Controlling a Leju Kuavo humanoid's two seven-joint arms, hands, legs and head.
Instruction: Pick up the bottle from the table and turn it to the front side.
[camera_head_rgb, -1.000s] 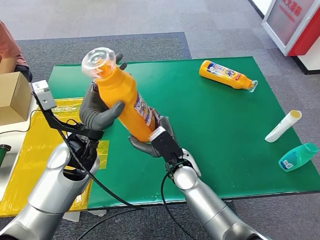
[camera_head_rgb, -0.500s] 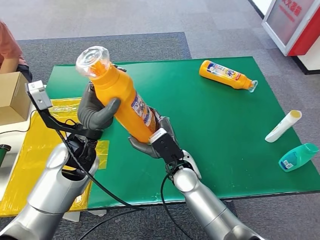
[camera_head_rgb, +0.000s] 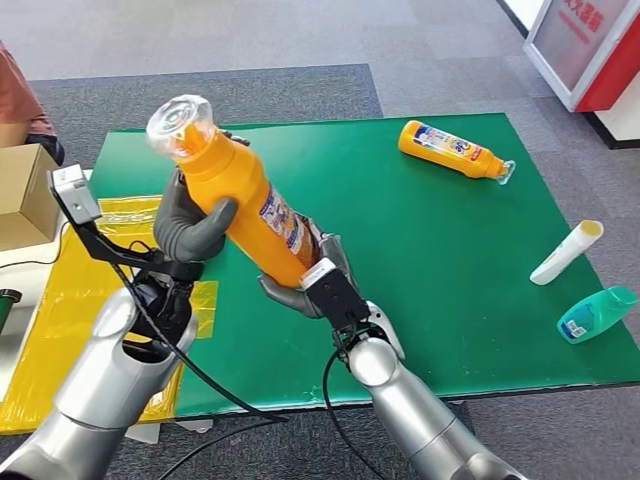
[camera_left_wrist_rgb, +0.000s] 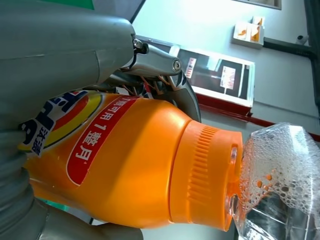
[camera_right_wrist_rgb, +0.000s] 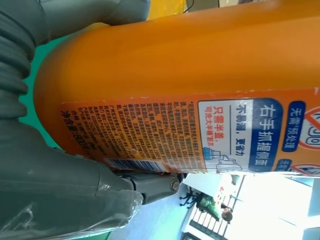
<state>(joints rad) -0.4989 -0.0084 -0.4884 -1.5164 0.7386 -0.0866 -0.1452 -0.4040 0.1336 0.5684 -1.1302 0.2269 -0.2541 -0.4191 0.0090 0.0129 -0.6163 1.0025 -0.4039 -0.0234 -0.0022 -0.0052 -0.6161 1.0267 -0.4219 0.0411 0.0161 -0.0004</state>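
Observation:
A large orange bottle (camera_head_rgb: 245, 205) with a clear cap (camera_head_rgb: 175, 122) is held tilted above the green table (camera_head_rgb: 423, 260), cap up and to the left. My left hand (camera_head_rgb: 185, 222) grips its upper body below the neck; in the left wrist view the orange bottle (camera_left_wrist_rgb: 136, 165) shows a red and yellow label beside the foamy clear cap (camera_left_wrist_rgb: 281, 185). My right hand (camera_head_rgb: 313, 275) cups and holds the bottle's base. In the right wrist view the orange bottle (camera_right_wrist_rgb: 181, 75) shows a printed label with small text.
A second orange bottle (camera_head_rgb: 453, 148) lies at the table's back right. A white tube (camera_head_rgb: 566, 252) and a teal bottle (camera_head_rgb: 596, 312) lie near the right edge. A yellow sheet (camera_head_rgb: 83, 300) and a cardboard box (camera_head_rgb: 26, 195) sit to the left, near a person's sleeve (camera_head_rgb: 19, 95).
The bottle's cap end has swung a little further left and up while both hands keep hold. The left arm shifted slightly left.

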